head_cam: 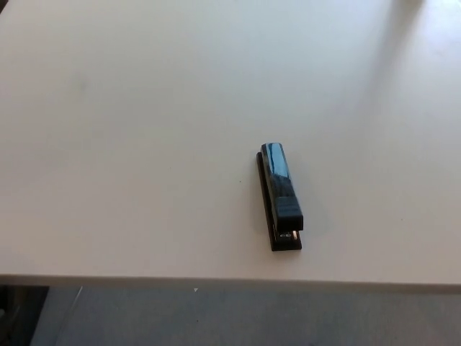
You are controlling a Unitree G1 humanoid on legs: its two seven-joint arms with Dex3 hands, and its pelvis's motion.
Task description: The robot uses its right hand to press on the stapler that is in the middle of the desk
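A black stapler (279,196) lay lengthwise on a pale surface (130,144), near its front edge, right of centre. Neither robot hand appeared, so their state was unknowable.

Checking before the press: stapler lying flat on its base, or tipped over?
Flat on its base. The stapler lies lengthwise on the desk, its glossy top arm facing up over the base plate. No hand is in view.

Grey floor (216,317) below the near edge — dark shape (14,317) at bottom left
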